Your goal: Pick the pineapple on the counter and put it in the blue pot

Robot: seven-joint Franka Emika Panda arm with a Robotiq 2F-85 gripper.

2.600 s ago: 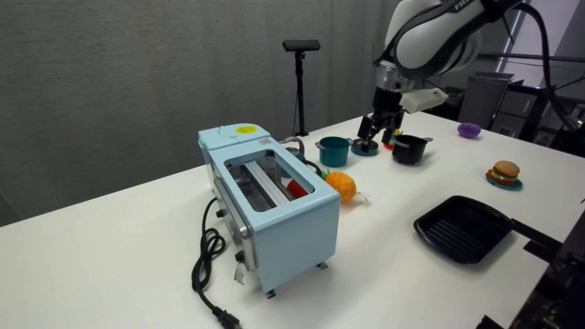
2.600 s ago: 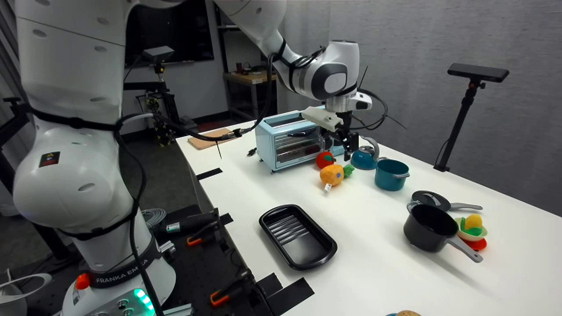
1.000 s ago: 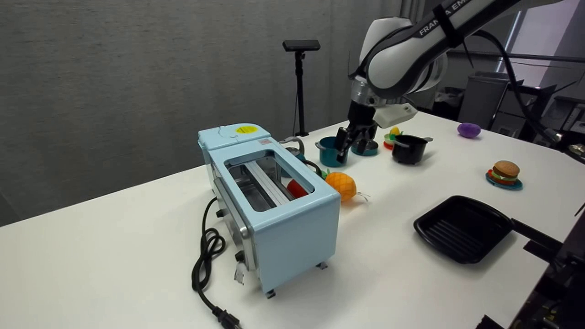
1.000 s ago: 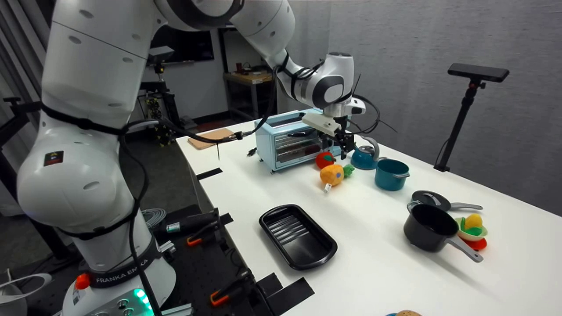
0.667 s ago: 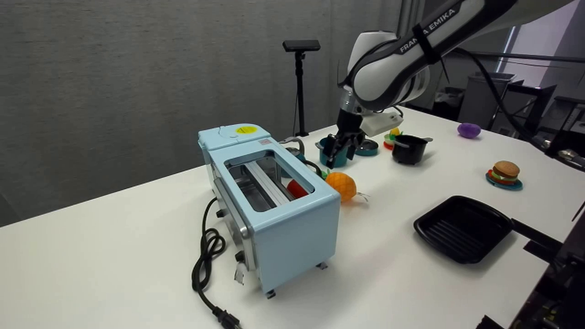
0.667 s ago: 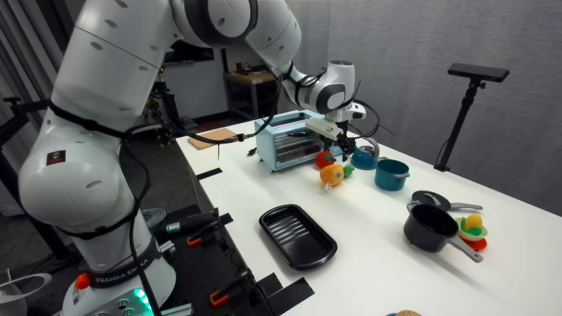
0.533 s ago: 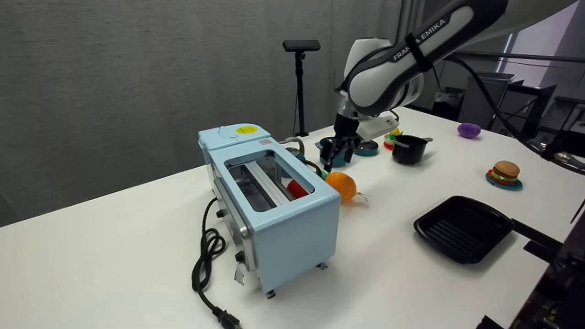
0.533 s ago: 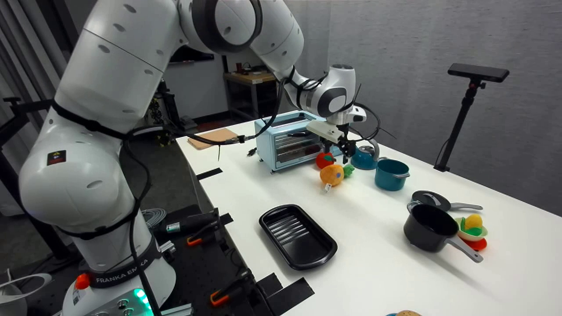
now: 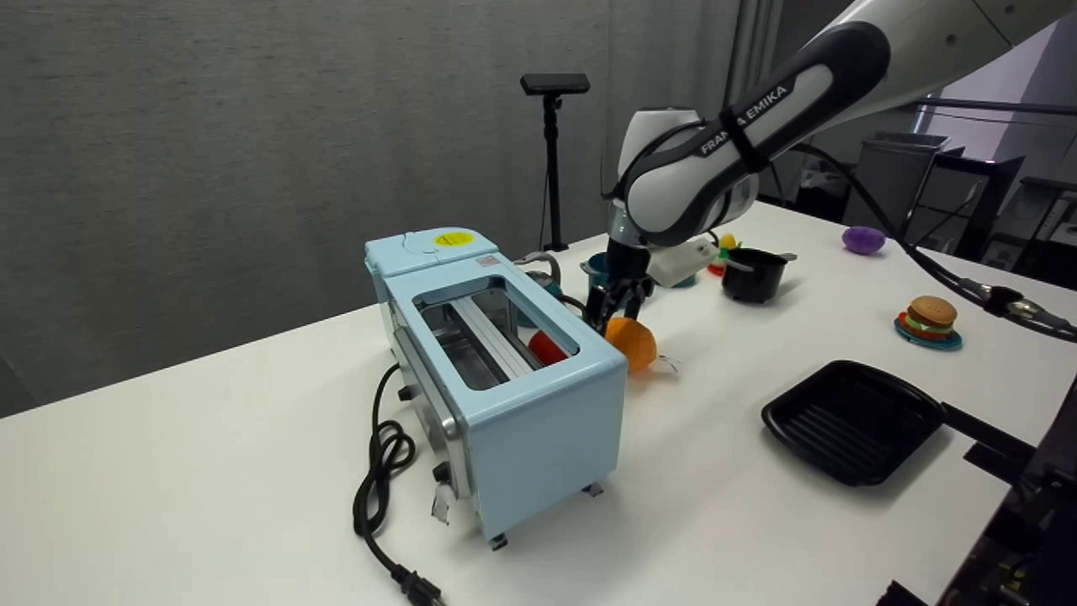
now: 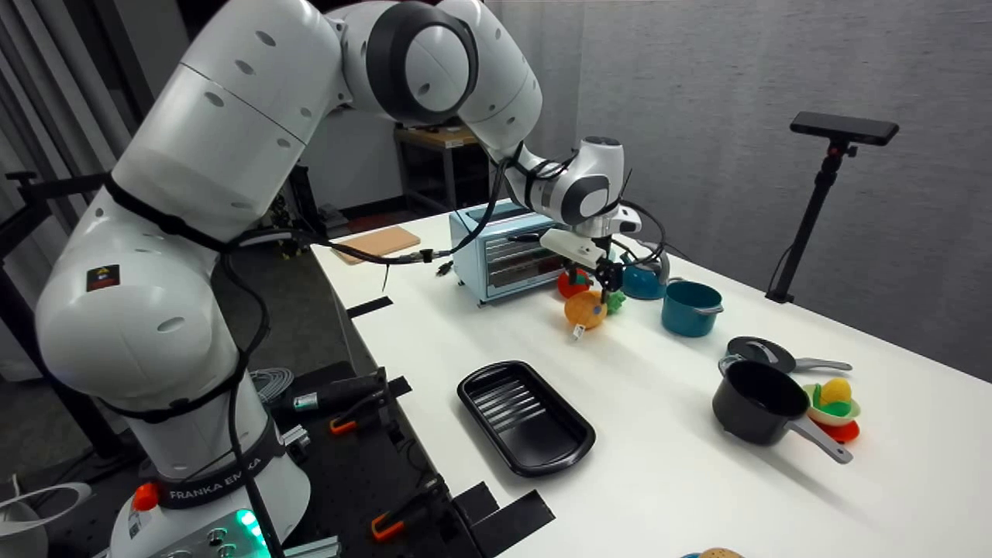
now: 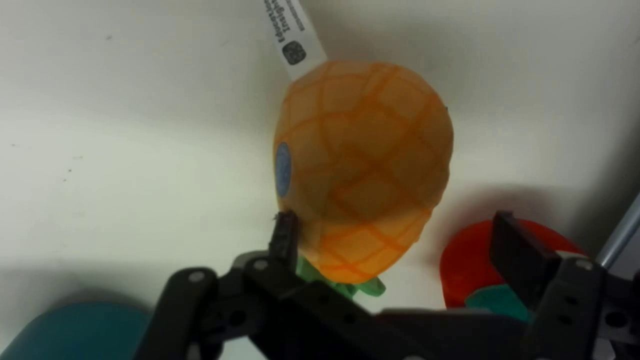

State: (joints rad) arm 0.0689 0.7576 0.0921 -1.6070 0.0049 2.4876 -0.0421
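The pineapple, an orange-yellow toy with green leaves, lies on the white counter in both exterior views. It fills the middle of the wrist view. My gripper is open, low over the pineapple's leaf end. One finger is close against the pineapple's side; whether it touches is unclear. The other finger is apart, over the red toy. The gripper also shows in both exterior views. The blue pot stands upright to the pineapple's right; in an exterior view my gripper partly hides it.
A red tomato-like toy sits between the pineapple and the light-blue toaster. A teal kettle stands behind. A black square pan, a black pot and a burger toy are on the counter.
My arm has reached out and down. The gripper has descended from above to the pineapple's leaf end, its fingers staying open. The pineapple and the pot have not moved.
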